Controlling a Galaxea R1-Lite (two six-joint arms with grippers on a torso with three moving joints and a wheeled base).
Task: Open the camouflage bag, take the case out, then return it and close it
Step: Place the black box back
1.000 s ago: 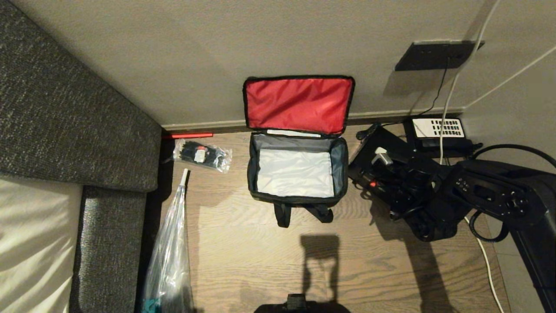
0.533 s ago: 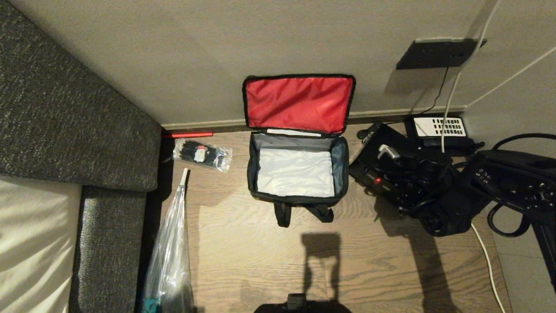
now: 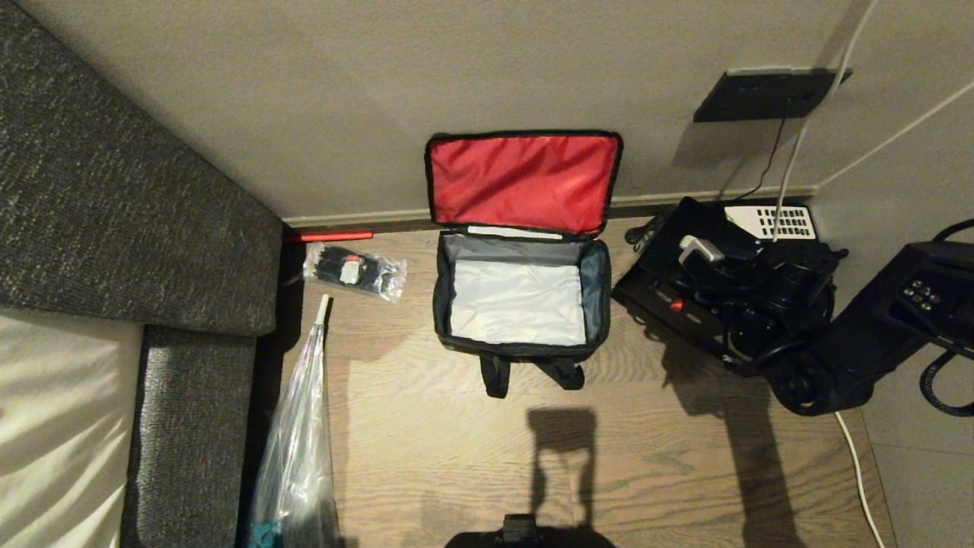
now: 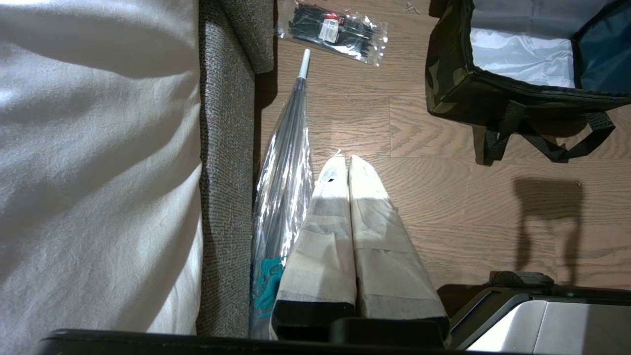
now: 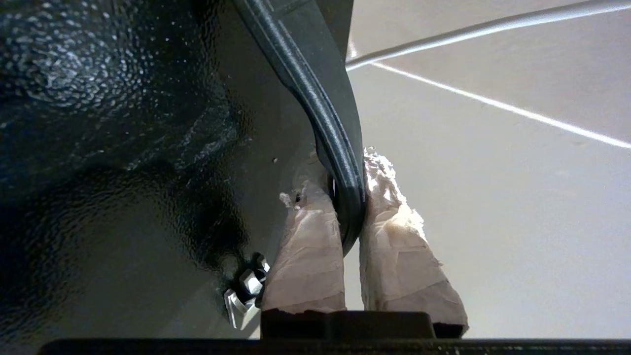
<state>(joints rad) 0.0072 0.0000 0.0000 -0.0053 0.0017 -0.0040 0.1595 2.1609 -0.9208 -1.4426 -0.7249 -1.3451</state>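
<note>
Camouflage bag point(image 3: 521, 304) sits open on the wood floor point(image 3: 609, 457) against the wall, red-lined lid point(image 3: 523, 183) upright, silver-lined interior showing nothing inside. Case point(image 3: 670, 281), flat and black, is out of the bag, just beside its right side and tilted, partly covering the black-and-white telephone point(image 3: 772, 222); right gripper point(image 5: 347, 207) has its taped fingers point(image 5: 308, 246) pinched on the case's black handle. Left gripper point(image 4: 345, 165) hangs over the floor beside the sofa point(image 4: 227, 148), fingers pressed together, holding nothing.
</note>
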